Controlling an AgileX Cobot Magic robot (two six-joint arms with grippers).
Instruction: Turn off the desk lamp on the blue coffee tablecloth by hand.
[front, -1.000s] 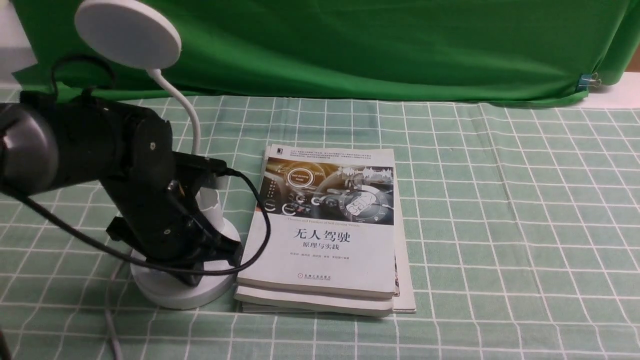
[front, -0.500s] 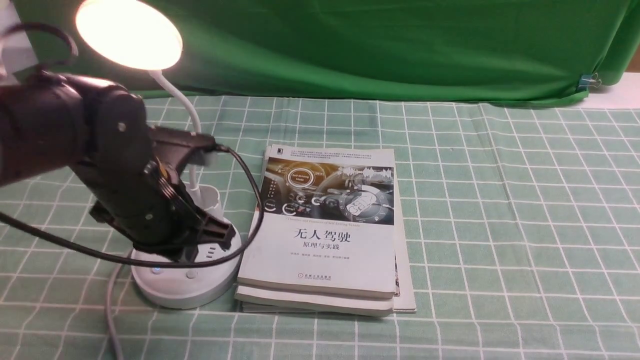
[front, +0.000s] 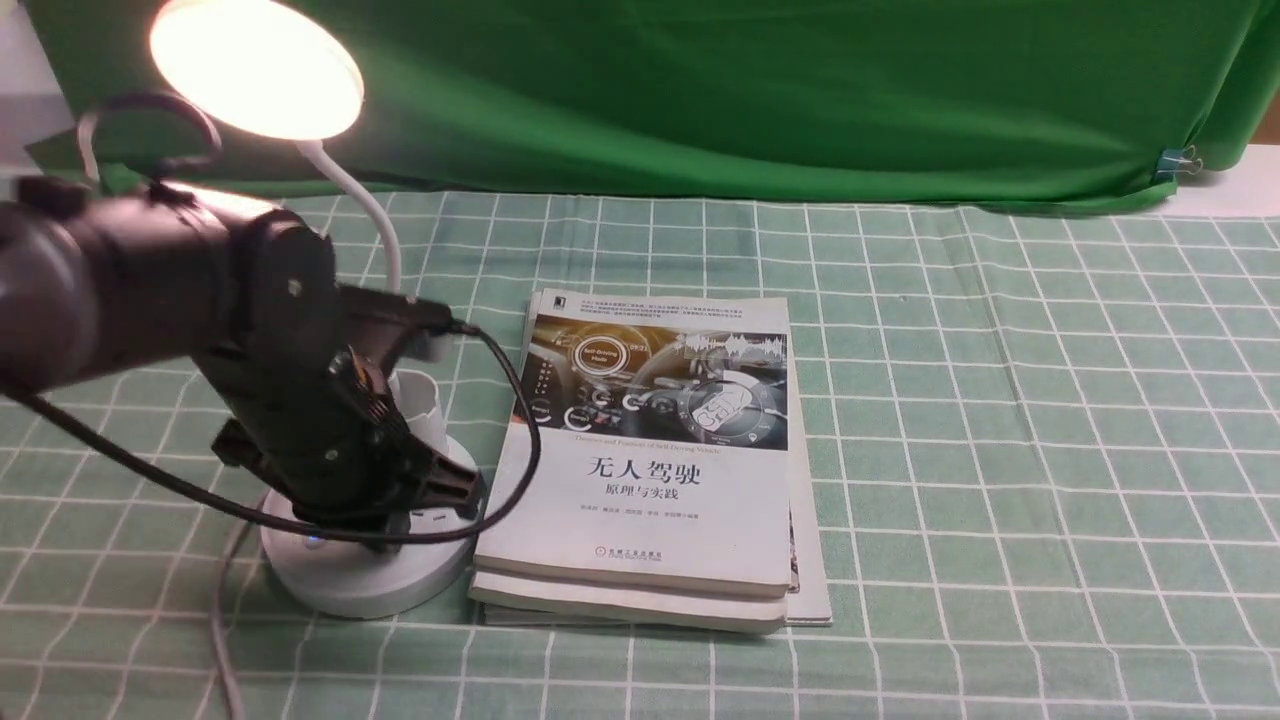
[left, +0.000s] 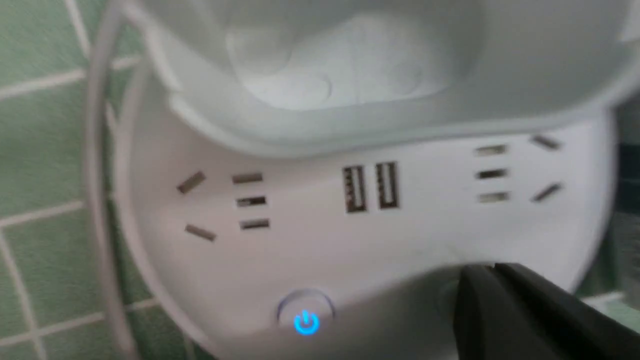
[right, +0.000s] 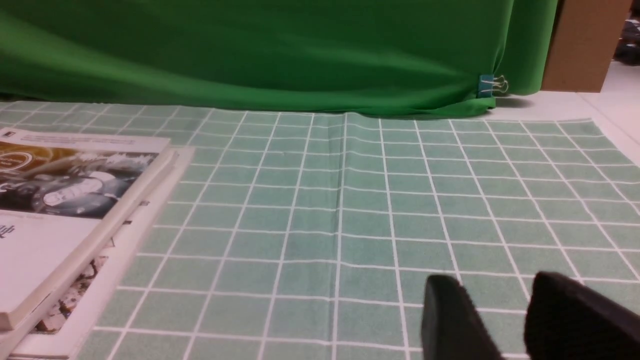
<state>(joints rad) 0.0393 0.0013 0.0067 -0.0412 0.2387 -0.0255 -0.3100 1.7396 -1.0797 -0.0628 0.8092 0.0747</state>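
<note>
I'm seeing the lamp (front: 365, 580) glowing at the left of the cloth (front: 1000, 400), its base just beside the books (front: 650, 500). My left gripper (left: 492, 275), tips pressed together, is hanging over the base's unlit second button, off to one side of the lit button (left: 306, 320). Pushing down here, I'm risking a miss or a shoved base. The neck is standing upright, with the head (front: 256, 68) facing me. The right gripper (right: 495, 290) is idling spread, holding nothing

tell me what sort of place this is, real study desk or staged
Likely a staged test bench dressed as a study desk: lit desk lamp and stacked books on a gridded tablecloth, clipped green backdrop cloth behind.
</note>
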